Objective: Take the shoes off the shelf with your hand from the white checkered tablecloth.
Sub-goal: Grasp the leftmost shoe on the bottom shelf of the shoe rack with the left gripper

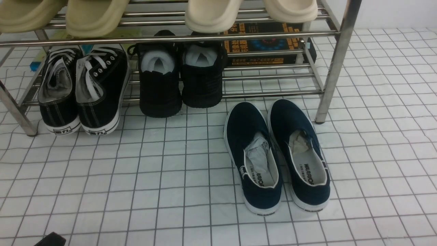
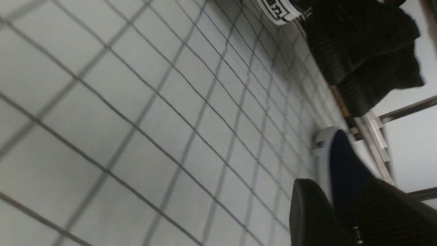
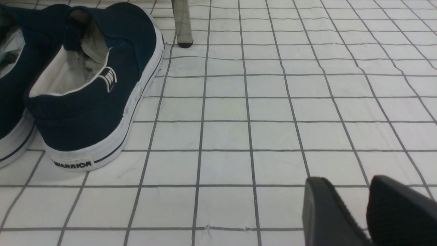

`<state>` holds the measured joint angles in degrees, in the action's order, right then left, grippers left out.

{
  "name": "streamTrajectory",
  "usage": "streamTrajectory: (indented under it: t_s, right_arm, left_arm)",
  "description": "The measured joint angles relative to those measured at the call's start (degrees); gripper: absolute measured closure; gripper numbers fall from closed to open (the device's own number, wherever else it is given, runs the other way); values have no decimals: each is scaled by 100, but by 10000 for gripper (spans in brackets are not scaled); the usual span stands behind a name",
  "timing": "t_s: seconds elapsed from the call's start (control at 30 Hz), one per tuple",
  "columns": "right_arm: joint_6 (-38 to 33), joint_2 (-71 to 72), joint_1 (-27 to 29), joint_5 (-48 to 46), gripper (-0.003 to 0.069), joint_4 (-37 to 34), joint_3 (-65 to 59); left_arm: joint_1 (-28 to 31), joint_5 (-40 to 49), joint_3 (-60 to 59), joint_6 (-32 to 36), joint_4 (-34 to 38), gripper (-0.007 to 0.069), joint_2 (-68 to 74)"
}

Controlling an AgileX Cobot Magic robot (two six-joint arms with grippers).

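A: Where do the black canvas sneakers lie?

B: On the lower tier of the steel shelf, at its left end, heels foremost; an upper bar crosses their far ends. The shelf's top is cut off, as are the pale clogs on it.

A: And the left tool?

B: Its dark, blurred fingertips stand partly apart, gripping nothing visible; their bases are cropped.

A: The right tool?

B: Partly open and empty above the checkered tablecloth, likewise cropped. The navy slip-ons rest on the cloth; one is cut off in the right wrist view.
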<state>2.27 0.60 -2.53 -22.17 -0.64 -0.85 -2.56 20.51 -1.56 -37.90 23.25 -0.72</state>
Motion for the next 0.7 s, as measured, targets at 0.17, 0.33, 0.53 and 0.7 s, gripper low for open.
streamTrajectory:
  t_s: [0.17,0.33,0.53,0.7]
  right_arm:
    - [0,0,0,0,438,0,0]
    - [0,0,0,0,433,0,0]
    - [0,0,0,0,425,0,0]
    - [0,0,0,0,423,0,0]
  left_arm:
    - [0,-405,-5,-399,505,386,0]
    - [0,-1041,187,-220,434,459,0]
    - [0,-580,1642,745,-127,615,820]
    - [-2,2055,3494,1588,-1064,623,3376]
